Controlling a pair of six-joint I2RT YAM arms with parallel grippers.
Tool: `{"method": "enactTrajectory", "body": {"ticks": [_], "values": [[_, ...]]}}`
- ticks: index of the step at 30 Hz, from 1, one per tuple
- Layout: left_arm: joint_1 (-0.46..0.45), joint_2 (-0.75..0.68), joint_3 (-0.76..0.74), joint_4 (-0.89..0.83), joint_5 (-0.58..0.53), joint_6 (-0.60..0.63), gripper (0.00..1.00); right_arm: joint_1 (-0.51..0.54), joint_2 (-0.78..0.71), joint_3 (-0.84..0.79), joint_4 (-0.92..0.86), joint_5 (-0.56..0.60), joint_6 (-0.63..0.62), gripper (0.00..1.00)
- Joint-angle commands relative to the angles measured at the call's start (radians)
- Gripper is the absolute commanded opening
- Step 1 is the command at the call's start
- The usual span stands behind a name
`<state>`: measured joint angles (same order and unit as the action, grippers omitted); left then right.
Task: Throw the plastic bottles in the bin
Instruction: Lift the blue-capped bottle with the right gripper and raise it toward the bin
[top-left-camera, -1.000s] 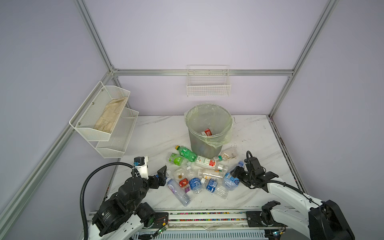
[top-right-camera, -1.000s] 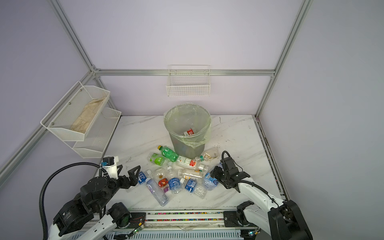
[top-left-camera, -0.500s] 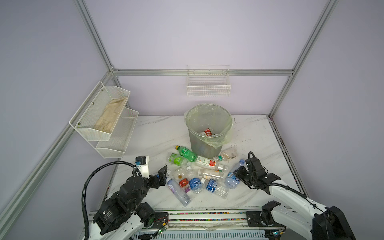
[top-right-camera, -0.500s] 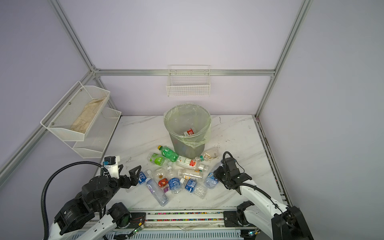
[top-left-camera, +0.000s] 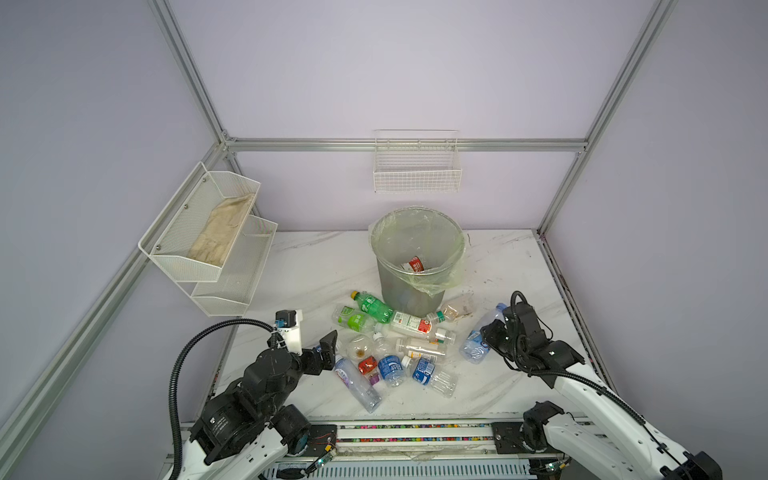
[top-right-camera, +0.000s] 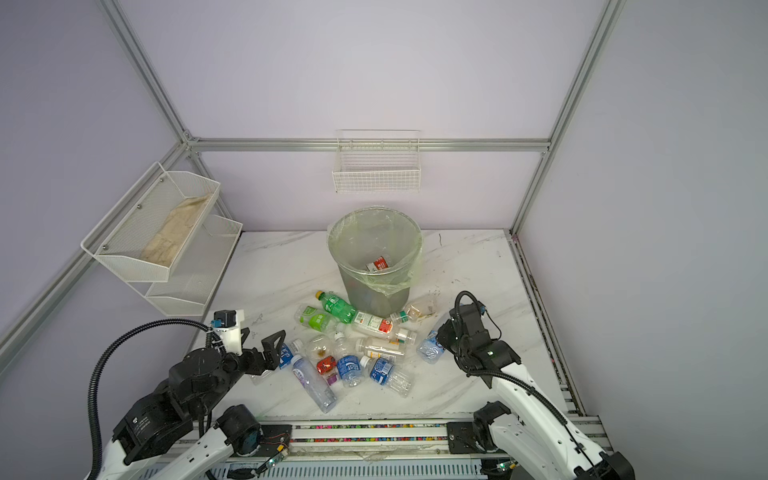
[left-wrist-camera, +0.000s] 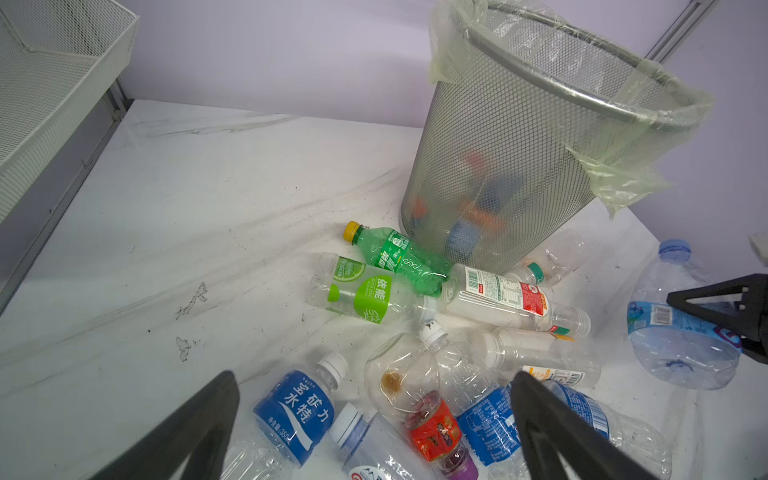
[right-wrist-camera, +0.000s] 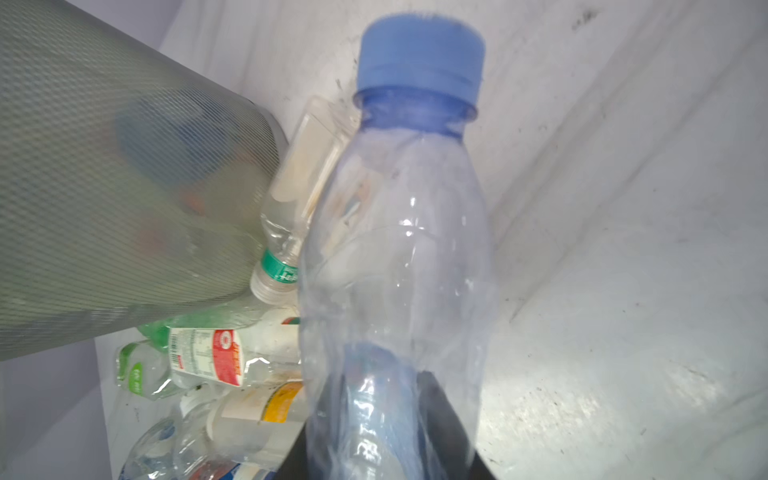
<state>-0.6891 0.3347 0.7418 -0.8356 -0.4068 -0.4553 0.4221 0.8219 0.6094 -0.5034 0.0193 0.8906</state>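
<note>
Bottle (top-left-camera: 473, 351) with blue cap now clamped by right end effector (top-left-camera: 489, 333), which just closed; left end effector (left-wrist-camera: 372, 376) wide open, empty. Next: lift to bin (top-left-camera: 415, 286).

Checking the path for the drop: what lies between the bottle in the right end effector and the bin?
A clear bottle with a green neck band lies there, beside the bin's foot. Both top views show it, and the right wrist view too.
</note>
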Motion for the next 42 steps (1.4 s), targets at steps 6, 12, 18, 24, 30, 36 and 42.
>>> {"method": "enactTrajectory", "body": {"ticks": [6, 12, 18, 24, 30, 36, 42], "values": [[0.003, 0.046, -0.025, 0.056, 0.04, 0.012, 1.0, 0.006, -0.074, 0.168, -0.148, 0.076, -0.108, 0.0], [0.003, 0.034, -0.026, 0.054, 0.034, 0.005, 1.0, 0.007, -0.074, 0.348, -0.203, 0.117, -0.212, 0.0], [0.002, 0.036, -0.027, 0.056, 0.038, -0.002, 1.0, 0.007, -0.044, 0.514, -0.171, 0.084, -0.28, 0.0], [0.002, 0.038, -0.03, 0.064, 0.046, 0.007, 1.0, 0.006, 0.009, 0.616, -0.115, 0.053, -0.288, 0.0], [0.002, 0.037, -0.036, 0.081, 0.064, 0.014, 1.0, 0.006, 0.084, 0.715, -0.08, 0.017, -0.287, 0.0], [0.002, 0.025, -0.04, 0.084, 0.061, 0.014, 1.0, 0.006, 0.125, 0.769, -0.03, -0.035, -0.277, 0.0], [0.002, 0.021, -0.038, 0.086, 0.066, 0.015, 1.0, 0.009, 0.149, 0.771, 0.038, -0.076, -0.259, 0.0]]}}
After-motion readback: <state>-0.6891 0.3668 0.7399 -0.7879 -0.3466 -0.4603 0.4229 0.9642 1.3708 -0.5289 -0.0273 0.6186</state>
